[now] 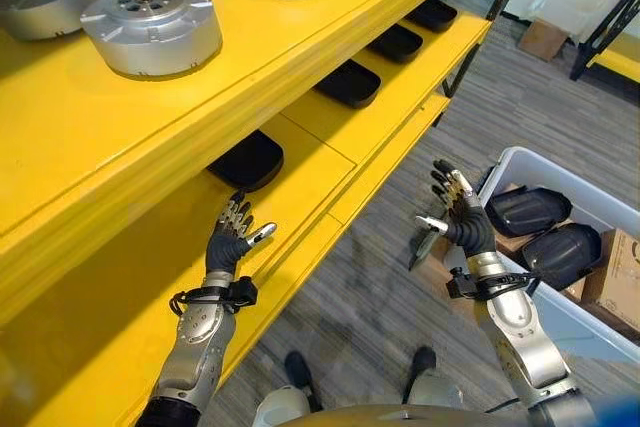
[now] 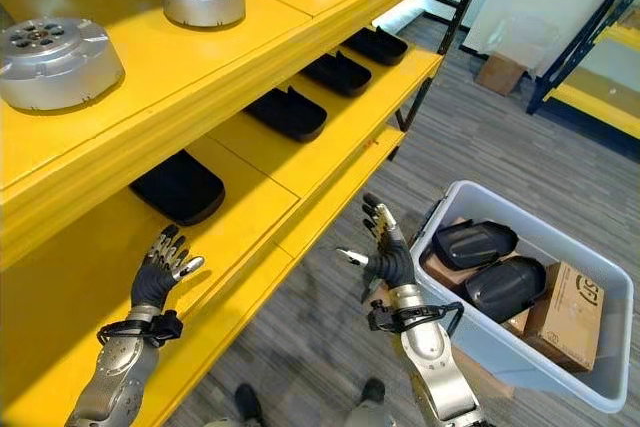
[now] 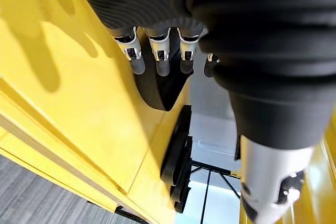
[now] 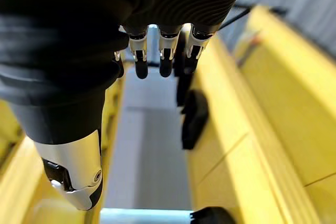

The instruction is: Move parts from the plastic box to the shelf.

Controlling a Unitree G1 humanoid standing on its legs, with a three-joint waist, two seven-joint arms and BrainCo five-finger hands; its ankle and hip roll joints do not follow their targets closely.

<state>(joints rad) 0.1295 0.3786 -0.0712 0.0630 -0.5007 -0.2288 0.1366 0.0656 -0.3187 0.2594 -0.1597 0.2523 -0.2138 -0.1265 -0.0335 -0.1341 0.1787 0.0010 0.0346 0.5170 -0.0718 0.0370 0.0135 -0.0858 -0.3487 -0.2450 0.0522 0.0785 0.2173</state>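
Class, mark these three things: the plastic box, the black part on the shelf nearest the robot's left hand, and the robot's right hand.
plastic box (image 2: 612,292): right eye view, on its far rim.
black part (image 1: 247,161): left eye view, middle of its top face.
right hand (image 1: 463,224): left eye view, on its palm.

The lower yellow shelf (image 2: 330,137) carries a row of black parts (image 2: 179,187), with bare board between each and along its front edge. The upper shelf board (image 1: 200,137) overhangs it, limiting headroom. Open floor (image 2: 330,337) separates the shelf from the plastic box (image 2: 590,277).
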